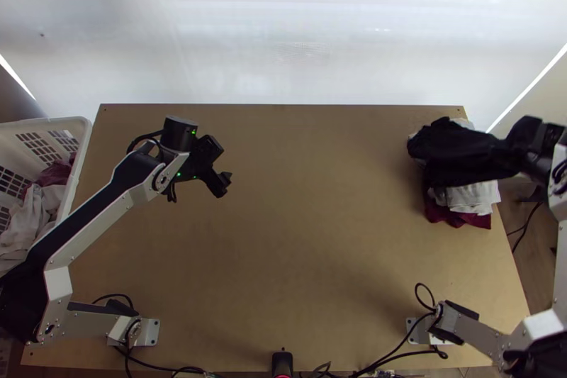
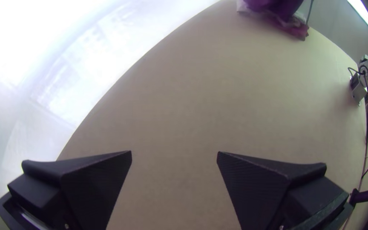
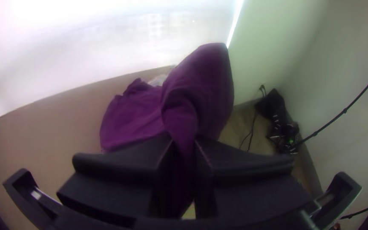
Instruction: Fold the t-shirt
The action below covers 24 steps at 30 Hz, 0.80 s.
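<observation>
Left gripper (image 1: 222, 162) over left part of table (image 1: 305, 250), right of clothes basket (image 1: 83, 133); fingers wide apart, nothing between them. Dark shirt (image 1: 453, 154) at table's far right corner, partly spread over pile of white cloth (image 1: 473, 198) and dark red cloth (image 1: 461, 219), right end gathered and lifted. Right gripper (image 1: 510, 148) beside pile, closed on that gathered end, cloth pinched between fingers.
</observation>
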Each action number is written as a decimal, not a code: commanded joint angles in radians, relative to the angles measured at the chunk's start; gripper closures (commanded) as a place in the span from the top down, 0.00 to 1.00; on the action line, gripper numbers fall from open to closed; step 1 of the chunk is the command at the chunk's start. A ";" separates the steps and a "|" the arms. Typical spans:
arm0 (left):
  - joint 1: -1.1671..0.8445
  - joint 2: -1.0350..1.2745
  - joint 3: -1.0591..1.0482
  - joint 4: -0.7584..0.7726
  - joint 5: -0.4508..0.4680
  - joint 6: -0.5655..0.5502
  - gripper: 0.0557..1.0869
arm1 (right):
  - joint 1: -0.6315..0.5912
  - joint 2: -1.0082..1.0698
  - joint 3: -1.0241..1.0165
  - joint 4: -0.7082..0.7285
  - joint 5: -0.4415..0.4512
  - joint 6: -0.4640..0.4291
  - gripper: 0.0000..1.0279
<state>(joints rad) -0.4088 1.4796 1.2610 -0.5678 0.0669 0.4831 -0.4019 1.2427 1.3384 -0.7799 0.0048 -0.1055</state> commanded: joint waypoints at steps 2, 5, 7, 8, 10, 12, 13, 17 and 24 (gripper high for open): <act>-0.027 0.005 -0.014 0.002 -0.004 0.012 0.95 | -0.014 -0.279 -0.423 -0.004 -0.016 -0.079 0.03; -0.027 0.008 -0.015 0.003 -0.004 0.014 0.95 | -0.058 -0.324 -0.587 0.077 -0.014 -0.148 0.03; -0.030 0.008 -0.020 0.003 -0.004 0.014 0.95 | -0.118 -0.335 -0.651 0.122 -0.016 -0.194 0.03; -0.036 0.007 -0.023 0.003 -0.006 0.015 0.95 | -0.141 -0.335 -0.667 0.126 -0.016 -0.209 0.03; -0.041 0.007 -0.031 0.005 -0.012 0.014 0.95 | -0.173 -0.348 -0.706 0.133 -0.016 -0.246 0.03; -0.045 0.005 -0.041 0.011 -0.013 0.014 0.95 | -0.193 -0.359 -0.760 0.163 -0.016 -0.281 0.03; -0.048 0.005 -0.046 0.016 -0.013 0.014 0.95 | -0.206 -0.359 -0.785 0.171 -0.016 -0.298 0.03; -0.058 0.005 -0.057 0.029 -0.024 0.011 0.95 | -0.222 -0.361 -0.834 0.206 -0.017 -0.319 0.12; -0.059 -0.007 -0.068 0.032 -0.030 0.006 0.95 | -0.198 -0.318 -0.861 0.235 -0.022 -0.358 0.96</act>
<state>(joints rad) -0.4629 1.4826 1.2072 -0.5400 0.0429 0.4946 -0.6029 0.9005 0.5358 -0.5755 -0.0097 -0.4198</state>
